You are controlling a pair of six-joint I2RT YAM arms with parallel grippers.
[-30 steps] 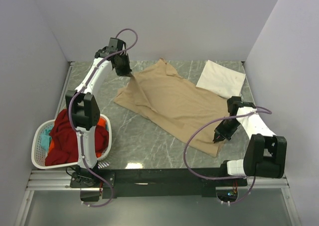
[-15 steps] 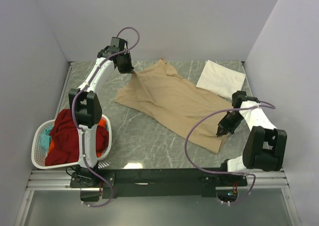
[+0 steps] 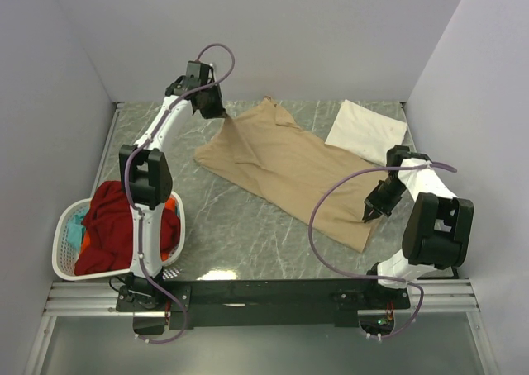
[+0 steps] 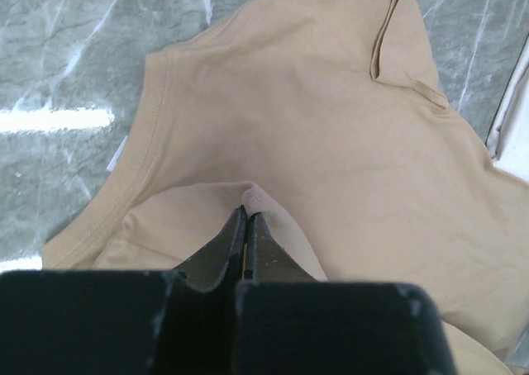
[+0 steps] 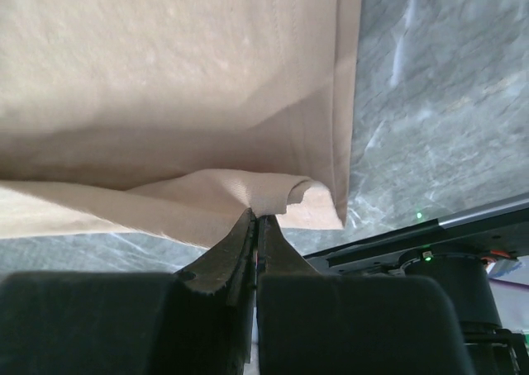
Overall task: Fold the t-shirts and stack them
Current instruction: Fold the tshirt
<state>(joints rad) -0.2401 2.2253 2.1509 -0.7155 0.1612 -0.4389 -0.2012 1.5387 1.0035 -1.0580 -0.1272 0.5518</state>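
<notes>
A tan t-shirt lies spread at a slant across the marble table. At its far left corner my left gripper is shut on a pinch of tan cloth, which it holds lifted. My right gripper is shut on the shirt's hem at the near right corner. A cream-white t-shirt lies folded flat at the far right. Red, orange and teal shirts fill the basket.
The white laundry basket stands at the table's near left, beside the left arm's base. Grey walls close in the table on three sides. A black rail runs along the near edge.
Both grippers have moved rightward with the tan shirt held, dragging it and stretching it flatter. The right gripper has also moved away from the near edge.
</notes>
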